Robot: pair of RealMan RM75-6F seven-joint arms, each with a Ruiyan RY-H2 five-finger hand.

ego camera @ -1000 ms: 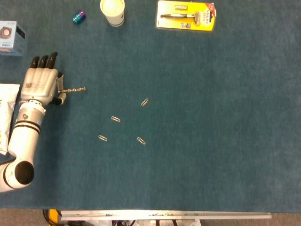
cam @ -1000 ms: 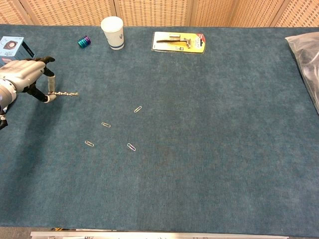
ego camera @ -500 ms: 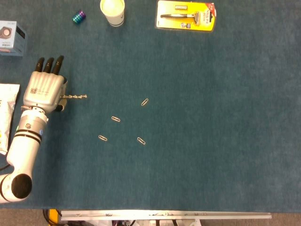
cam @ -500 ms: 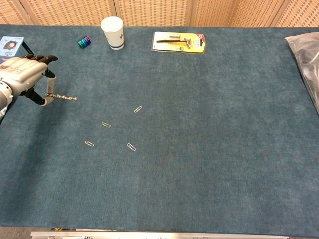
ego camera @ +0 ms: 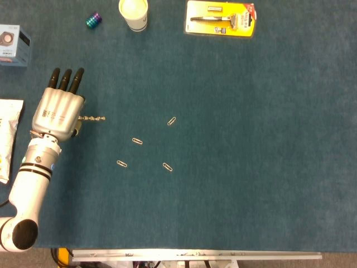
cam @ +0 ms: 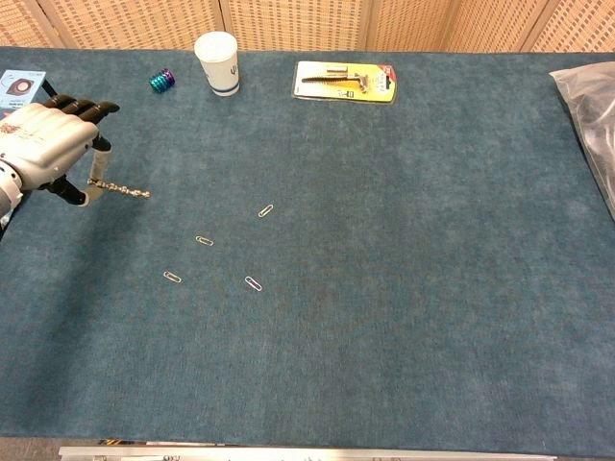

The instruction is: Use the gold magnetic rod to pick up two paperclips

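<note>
Paperclips: we see four small wire clips (ego camera: 121,163) (ego camera: 167,167) (ego camera: 137,140) (ego camera: 172,120), scattered on the blue table (ego camera: 251,139).
Rod: our gold magnetic rod (ego camera: 92,118) looks thin, beaded, level.
Left hand: our left hand (ego camera: 58,111) pinches its end, other fingers extended.

Four paperclips (ego camera: 171,120) (ego camera: 137,140) (ego camera: 121,163) (ego camera: 167,167), one gold magnetic rod (ego camera: 92,118), one paper cup (ego camera: 134,13), one carded razor pack (ego camera: 221,18), one small box (ego camera: 13,45), one hand (ego camera: 57,111).

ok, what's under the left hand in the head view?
The left hand covers the near end of the gold magnetic rod; only its far end pokes out toward the paperclips. The chest view shows the fingers pinching that rod. The grip point itself is hidden from above.
</note>
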